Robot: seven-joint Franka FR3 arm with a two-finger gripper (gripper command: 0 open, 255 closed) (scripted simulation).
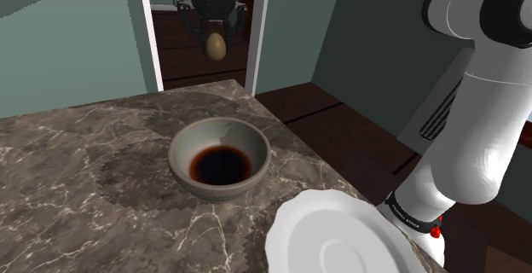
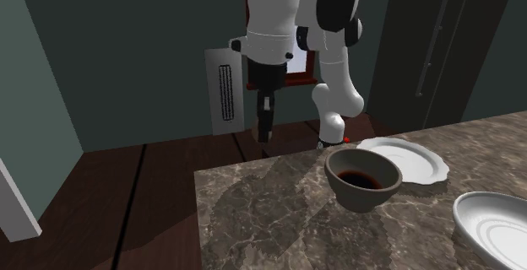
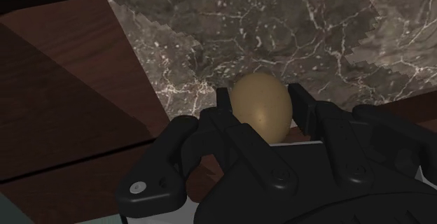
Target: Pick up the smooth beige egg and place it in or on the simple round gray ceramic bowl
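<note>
The egg, smooth and beige, sits clamped between the two black fingers of the tool. In the wrist view I see a finger pressed against each flank, so the tool is closed on it and nothing else supports it. It hangs in the air, clear of the marbled table. In the shoulder view it is up near the far corner of that table, in front of an open doorway. The wrist view puts it just about over the table's edge, with dark wooden floor to one side.

The grey bowl stands upright on the table, well apart from the egg and nearer the stand. Its inside is dark reddish-brown, and I can make out nothing solid in it. A white plate lies just beside the bowl on the stand side.

By my reading the pick is done and the carry is the step in hand. Next I would bring the arm back over the table until the egg is centred above the bowl's mouth. Then I would lower it down inside the rim before letting the fingers part. An egg rolls and cracks, so I want a low release, well away from the plate and the table's edge.
</note>
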